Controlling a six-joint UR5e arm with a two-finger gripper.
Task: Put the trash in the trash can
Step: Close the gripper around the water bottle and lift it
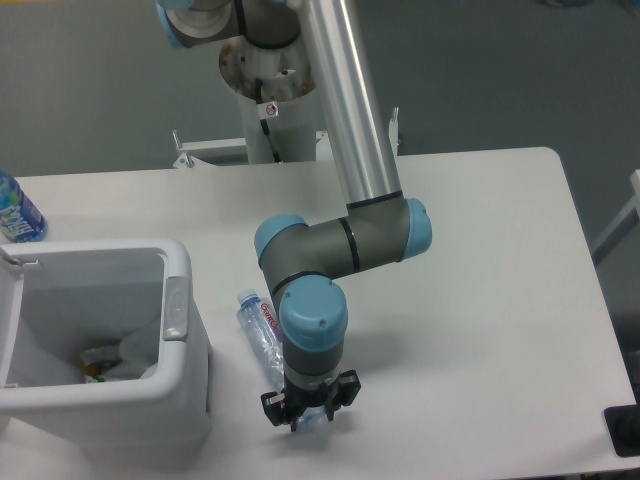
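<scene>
- Near the front edge of the white table (480,300), in the fixed camera's single view, the gripper (309,407) points straight down over the lower end of the water bottle (262,337).
- Its black fingers sit close on either side of the bottle's near end, but the wrist above hides most of the contact, so I cannot tell whether they are clamped on it or only narrow around it.
- The bottle lies on its side on the table, slanting from its cap at the far left toward the gripper at the near right; it is clear plastic with a red-and-white label, and the lettering on the label is too small to read.
- Just left of the bottle stands the white trash can (110,350), a boxy bin with a thick rim and a grey inside, not touching the bottle.
- Inside the bin, on its floor, lies a crumpled whitish wrapper (135,355) with a scrap of yellow and green beside it; no print on it can be read.
- At the far left edge of the table, well apart from the gripper, a second bottle (17,212) with a blue label is partly cut off by the frame; its writing is blurred.
- The arm (345,110) comes down from the top as a silver tube to grey joints with light blue caps.
</scene>
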